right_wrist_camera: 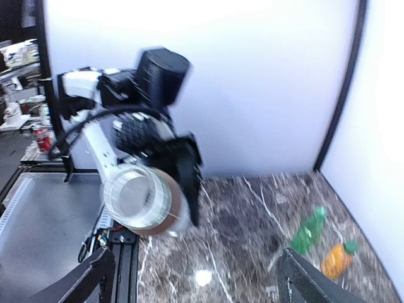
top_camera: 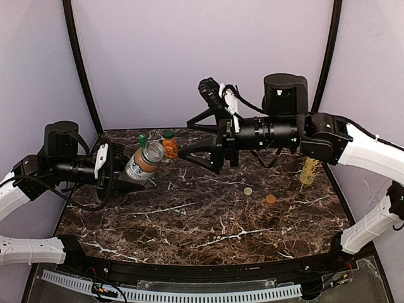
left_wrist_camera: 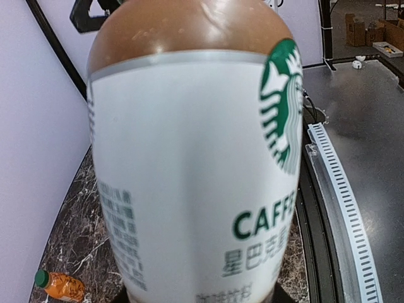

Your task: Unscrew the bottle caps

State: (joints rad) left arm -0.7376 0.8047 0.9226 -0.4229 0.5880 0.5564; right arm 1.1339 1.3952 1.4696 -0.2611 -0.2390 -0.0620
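Bright, even light; glare on the bottle [left_wrist_camera: 196, 158]; right wrist view seemingly motion-blurred.

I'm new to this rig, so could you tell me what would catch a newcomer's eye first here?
First, the coffee bottle, held off the marble table and tipped sideways in the left tool, its white label filling the left wrist view. The right tool faces its cap with jaws open, not touching it. Two loose caps lie on the table right of centre.
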